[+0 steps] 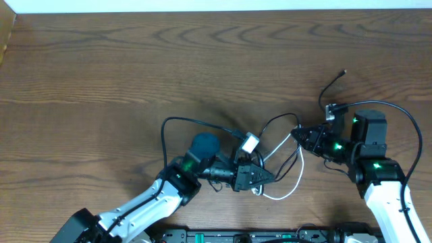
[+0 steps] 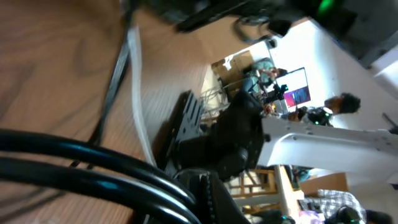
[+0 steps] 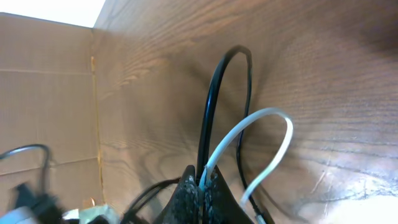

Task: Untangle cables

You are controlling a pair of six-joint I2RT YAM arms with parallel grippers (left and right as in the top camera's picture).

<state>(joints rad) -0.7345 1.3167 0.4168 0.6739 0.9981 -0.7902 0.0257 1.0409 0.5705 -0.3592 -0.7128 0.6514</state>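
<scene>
Entry: cables (image 1: 277, 147), one tangle, in the air over the desk (image 1: 101, 61) by the middle of its near edge.
Your left hand (image 1: 264, 177): closed, set within the tangle; you cannot tell what it grips.
Your right hand (image 3: 200, 180): closed, pinching the white cable (image 3: 264, 112) and a black cable (image 3: 208, 106) together, both looping out over the desk.

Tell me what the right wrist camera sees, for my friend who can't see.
The right gripper pinches a white cable and a black cable, which loop out over a brown wooden table. A cardboard wall stands on the left.
</scene>
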